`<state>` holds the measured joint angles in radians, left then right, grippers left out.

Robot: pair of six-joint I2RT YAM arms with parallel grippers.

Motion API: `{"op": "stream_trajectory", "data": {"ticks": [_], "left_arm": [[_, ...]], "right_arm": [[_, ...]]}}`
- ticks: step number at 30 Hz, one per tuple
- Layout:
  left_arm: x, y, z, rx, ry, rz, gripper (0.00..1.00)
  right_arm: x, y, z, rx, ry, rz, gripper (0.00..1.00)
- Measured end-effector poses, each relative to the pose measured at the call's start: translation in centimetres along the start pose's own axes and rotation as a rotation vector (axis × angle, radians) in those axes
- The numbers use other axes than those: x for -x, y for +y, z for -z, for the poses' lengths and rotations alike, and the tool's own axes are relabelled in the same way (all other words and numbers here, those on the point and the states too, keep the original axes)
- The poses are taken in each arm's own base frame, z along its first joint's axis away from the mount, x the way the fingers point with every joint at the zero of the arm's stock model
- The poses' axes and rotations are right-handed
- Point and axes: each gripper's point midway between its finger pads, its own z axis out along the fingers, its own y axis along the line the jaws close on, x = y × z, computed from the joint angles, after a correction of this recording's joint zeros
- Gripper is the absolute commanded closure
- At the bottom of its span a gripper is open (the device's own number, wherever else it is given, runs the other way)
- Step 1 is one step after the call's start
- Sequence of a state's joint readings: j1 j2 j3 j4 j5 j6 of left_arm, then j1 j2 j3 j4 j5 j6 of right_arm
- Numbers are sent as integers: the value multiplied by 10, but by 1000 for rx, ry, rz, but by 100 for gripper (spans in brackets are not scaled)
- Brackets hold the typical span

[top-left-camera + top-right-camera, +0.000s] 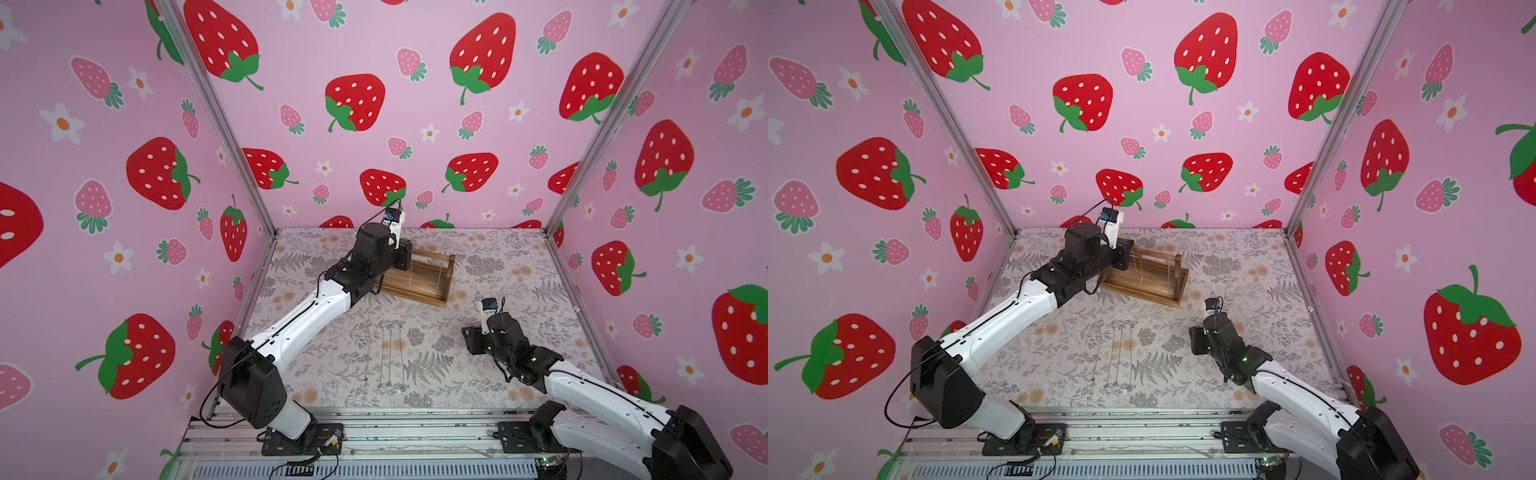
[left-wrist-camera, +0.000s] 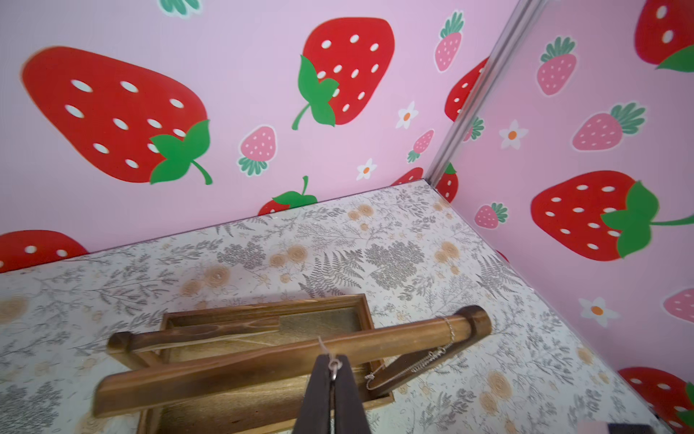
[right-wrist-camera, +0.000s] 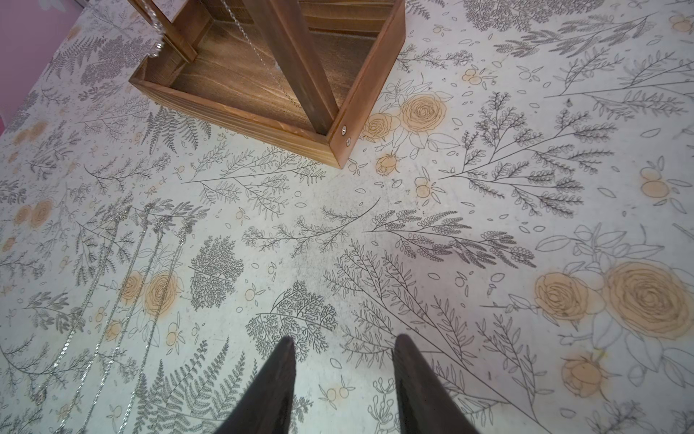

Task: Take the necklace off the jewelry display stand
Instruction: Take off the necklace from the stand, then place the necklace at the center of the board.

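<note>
The necklace (image 2: 321,342) is a hair-fine silver chain draped over the round front bar of the jewelry display stand (image 2: 240,360). Its small ring clasp is pinched between the tips of my left gripper (image 2: 332,363), whose dark tapered fingers are pressed together on it. The stand is stained brown wood with visible grain: a shallow rectangular tray, squared uprights at the ends and dowel-like bars across the top. It sits toward the back of the table (image 3: 488,195), turned at an angle to the back wall. A second chain (image 2: 447,330), coarser in its links, loops over the same bar close to an upright and hangs in a slack curve. My right gripper (image 3: 343,342) hangs over bare tabletop well in front of the stand, jaws partly apart and holding nothing. Near it several thin silver chains (image 3: 150,270) lie stretched in roughly parallel lines on the matte floral-print surface. Pink strawberry-print walls (image 1: 374,104) enclose the cell.
</note>
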<state>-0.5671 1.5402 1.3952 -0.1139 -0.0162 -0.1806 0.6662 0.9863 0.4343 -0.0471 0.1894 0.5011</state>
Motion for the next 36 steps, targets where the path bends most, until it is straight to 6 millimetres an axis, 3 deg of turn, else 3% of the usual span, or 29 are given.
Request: {"op": "stream_trajectory", "data": {"ticks": [11,16,20,26,30,36], "left_arm": [[-7,97,-2,405,107,-89,100],[3,100,7,438,151,-107,100],[3,79,34,327,200,-73,100],[7,21,113,44,190,-4,100],[-2,-19,154,-158,195,28,100],[-50,-82,179,-537,358,129,100]], "right_arm": [[1,4,1,21,-2,3,56],[7,16,8,89,-22,23,54],[19,49,26,258,-16,44,40],[68,120,83,599,-50,95,42],[79,146,114,751,-49,150,42],[72,174,154,929,4,246,41]]}}
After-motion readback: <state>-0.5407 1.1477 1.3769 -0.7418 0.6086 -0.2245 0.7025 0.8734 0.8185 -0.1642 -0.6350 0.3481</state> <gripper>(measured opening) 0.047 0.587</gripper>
